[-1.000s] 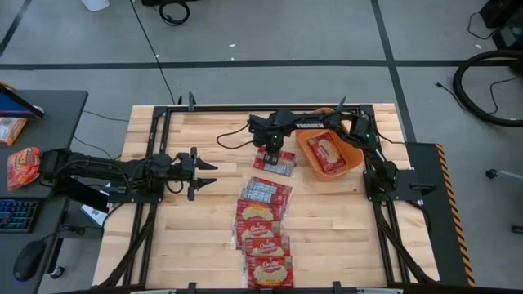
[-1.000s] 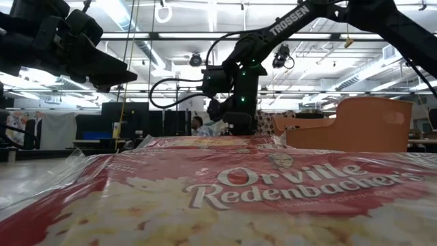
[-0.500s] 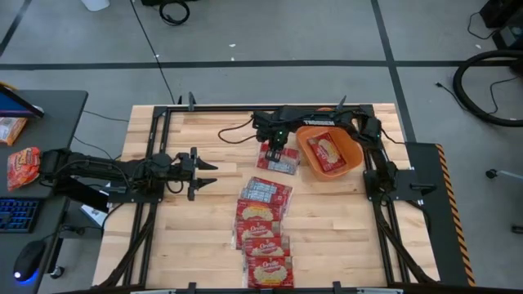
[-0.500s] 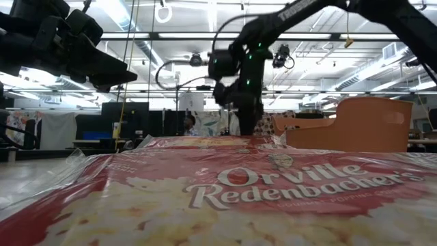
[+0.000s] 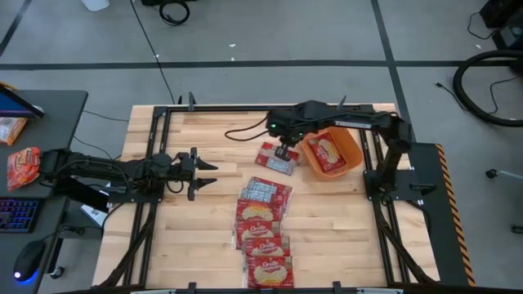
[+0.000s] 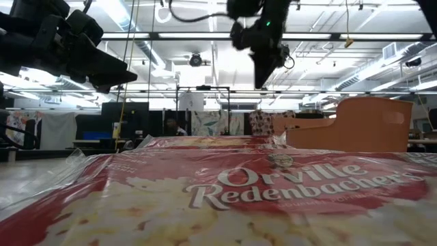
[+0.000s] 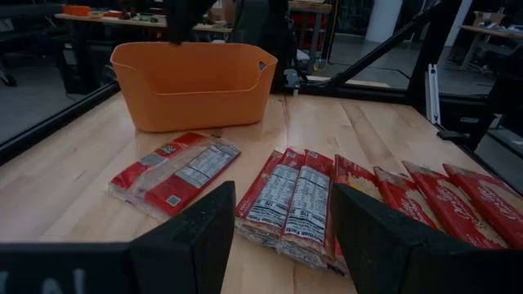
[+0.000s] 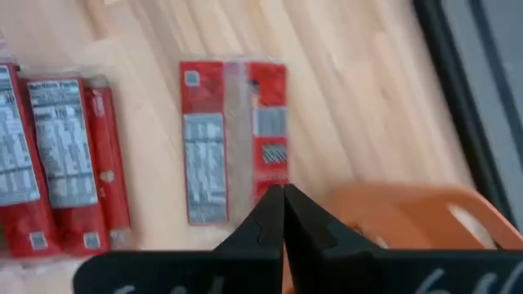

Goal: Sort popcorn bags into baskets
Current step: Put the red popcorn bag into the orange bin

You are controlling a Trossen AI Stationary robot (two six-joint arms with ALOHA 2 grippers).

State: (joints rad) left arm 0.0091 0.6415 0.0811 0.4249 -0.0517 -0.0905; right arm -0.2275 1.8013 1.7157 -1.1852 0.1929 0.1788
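Note:
Several red popcorn packets (image 5: 263,229) lie in an overlapping row down the table's middle; the nearest one fills the low view (image 6: 273,191). One packet (image 5: 275,158) lies apart, white-and-blue back up, just left of the orange basket (image 5: 353,151). Another packet (image 5: 327,150) lies inside the basket. My right gripper (image 5: 284,149) hangs shut and empty, high above the gap between the lone packet (image 8: 229,135) and the basket (image 8: 392,220); it also shows near the top of the low view (image 6: 263,78). My left gripper (image 5: 204,173) waits open to the left of the row (image 7: 282,245).
Black frame rails (image 5: 151,163) run along the table's left, far and right sides. Bare wood lies at the table's left half (image 5: 188,237) and near right (image 5: 343,237). An orange-red snack pouch (image 5: 23,166) sits on the side desk, off the table.
My right gripper has risen from just above the lone packet to well above the table, shifting a little toward the basket, while its arm swung toward the table's right side. The lone packet has stayed flat on the table.

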